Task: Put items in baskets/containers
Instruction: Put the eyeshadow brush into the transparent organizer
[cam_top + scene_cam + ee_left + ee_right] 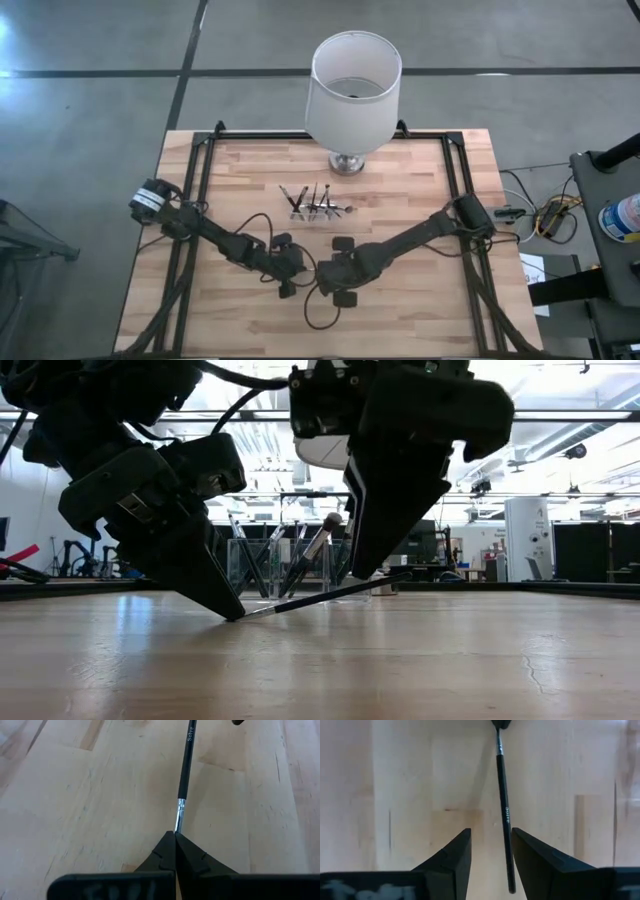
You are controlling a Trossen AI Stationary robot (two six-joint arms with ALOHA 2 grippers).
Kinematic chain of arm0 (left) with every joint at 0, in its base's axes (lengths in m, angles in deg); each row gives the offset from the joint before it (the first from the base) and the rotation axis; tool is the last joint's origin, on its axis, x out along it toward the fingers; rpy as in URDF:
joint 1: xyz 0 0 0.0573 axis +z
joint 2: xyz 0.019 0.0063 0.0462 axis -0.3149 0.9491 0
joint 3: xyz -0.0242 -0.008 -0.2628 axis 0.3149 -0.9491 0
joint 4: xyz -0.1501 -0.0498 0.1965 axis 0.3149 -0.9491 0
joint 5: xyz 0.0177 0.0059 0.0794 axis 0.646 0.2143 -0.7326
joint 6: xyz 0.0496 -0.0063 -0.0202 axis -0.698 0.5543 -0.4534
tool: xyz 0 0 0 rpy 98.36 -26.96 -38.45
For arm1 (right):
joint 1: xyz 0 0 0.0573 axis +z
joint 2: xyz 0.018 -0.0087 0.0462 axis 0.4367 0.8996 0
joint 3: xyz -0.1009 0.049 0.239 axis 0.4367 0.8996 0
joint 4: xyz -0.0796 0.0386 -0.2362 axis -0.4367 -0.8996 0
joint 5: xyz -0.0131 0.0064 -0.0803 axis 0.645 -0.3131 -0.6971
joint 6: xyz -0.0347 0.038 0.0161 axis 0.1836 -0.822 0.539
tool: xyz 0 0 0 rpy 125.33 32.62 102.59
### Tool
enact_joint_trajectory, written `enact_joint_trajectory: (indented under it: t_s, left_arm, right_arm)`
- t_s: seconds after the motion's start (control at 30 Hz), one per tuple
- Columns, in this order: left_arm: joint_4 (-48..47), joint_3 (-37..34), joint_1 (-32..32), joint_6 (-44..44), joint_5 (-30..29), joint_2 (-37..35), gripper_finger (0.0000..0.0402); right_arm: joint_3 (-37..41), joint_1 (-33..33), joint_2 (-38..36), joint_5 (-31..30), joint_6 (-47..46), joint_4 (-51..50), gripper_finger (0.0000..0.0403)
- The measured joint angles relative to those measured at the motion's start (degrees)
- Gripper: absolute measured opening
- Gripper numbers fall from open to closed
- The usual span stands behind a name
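A thin black brush (186, 760) with a metallic ferrule lies between my two grippers near the table's near middle. My left gripper (175, 836) is shut on it, low at the wood (232, 612). My right gripper (491, 831) is open and points down (362, 568). The brush's handle (506, 820) runs between its fingers, close to one of them. Farther back, the clear holder (317, 210) stands on the wood with several brushes leaning in it (290, 565). In the high view both grippers (298, 272) (322, 275) meet tip to tip. My left gripper pinches the brush's metallic ferrule end (178, 817) between its two fingertips. It slants down from the table's left, in line with the brush. The held end is at the wood, and the handle rises tilted to its free end (400, 574). My right gripper stands astride the handle; I cannot tell whether a finger (540, 860) touches it.
A large white lampshade on a metal base (352, 90) stands at the far middle, just behind the holder. Black frame rails (200, 180) run along the table's left and right sides. Bare wood (420, 310) lies to either side of the grippers.
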Motion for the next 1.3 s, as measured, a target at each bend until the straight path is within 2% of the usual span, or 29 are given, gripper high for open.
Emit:
enact_joint_trajectory:
  t_s: [0.6, 0.77, 1.03, 1.3]
  left_arm:
    - [-0.02, 0.02, 0.00, 0.26, -0.24, 0.02, 0.0000]
    - [-0.02, 0.02, 0.00, 0.26, -0.33, 0.02, 0.0000]
    - [0.26, -0.04, 0.00, 0.35, -1.08, -0.29, 0.0000]
    - [-0.96, -0.23, 0.04, 1.44, -6.76, -5.32, 0.0000]
  right_arm:
    - [2.08, -0.22, 1.54, -1.33, -2.33, 2.59, 0.0122]
    - [1.92, -0.41, 1.56, -1.12, -2.44, 2.82, 0.0094]
    - [2.34, -0.70, 1.75, -0.65, -3.44, 3.09, 0.0020]
    - [2.50, -0.74, 1.65, 0.15, -7.11, 3.05, 0.0015]
